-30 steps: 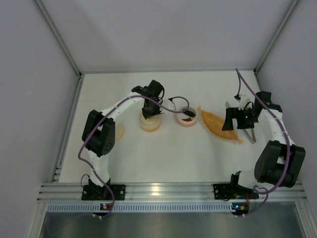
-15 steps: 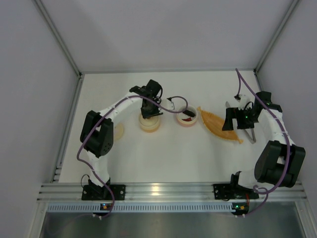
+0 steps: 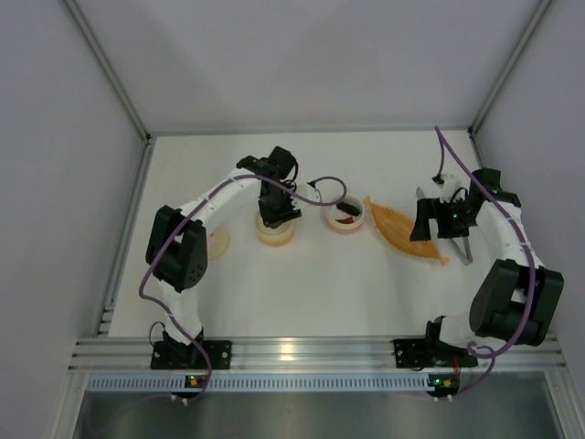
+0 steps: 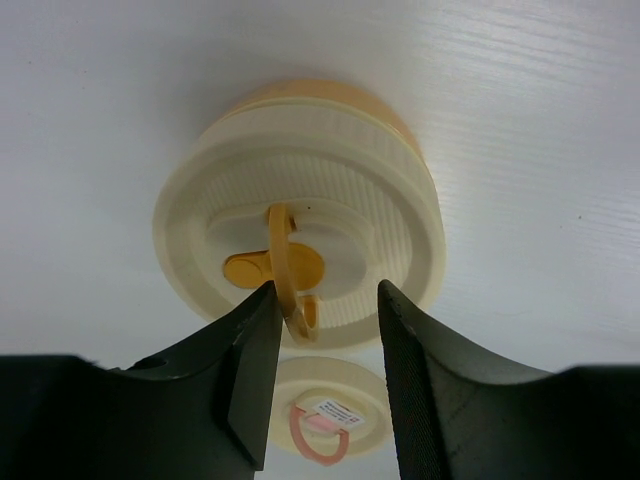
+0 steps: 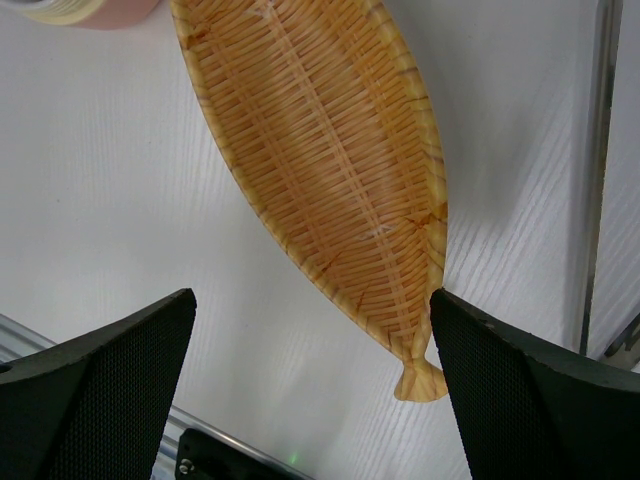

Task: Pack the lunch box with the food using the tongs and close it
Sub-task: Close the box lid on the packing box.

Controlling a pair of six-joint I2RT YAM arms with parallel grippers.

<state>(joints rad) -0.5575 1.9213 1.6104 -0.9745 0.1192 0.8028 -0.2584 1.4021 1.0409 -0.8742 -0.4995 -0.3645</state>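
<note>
The lunch box point(image 3: 275, 230) is a round yellow tub with its cream lid point(image 4: 300, 205) on. My left gripper point(image 4: 325, 290) hangs just above it, open. The lid's yellow ring handle point(image 4: 283, 262) stands upright, close against the left finger point(image 4: 240, 370). A pink bowl point(image 3: 346, 218) beside the tub holds the food point(image 3: 345, 210), dark brown and red bits. My right gripper point(image 5: 310, 300) is wide open and empty above the tail of the orange woven tray point(image 5: 330, 170). The slim grey tongs point(image 3: 463, 249) lie on the table under the right arm.
A loose cream lid with a pink handle point(image 4: 325, 420) lies on the table left of the tub point(image 3: 217, 240). The woven boat-shaped tray point(image 3: 402, 230) sits between the pink bowl and the right arm. An aluminium rail point(image 3: 302, 349) runs along the near edge.
The left gripper's jaws have parted and are now closing around the lid's ring handle, and the left arm has shifted slightly. The right arm has not moved.
</note>
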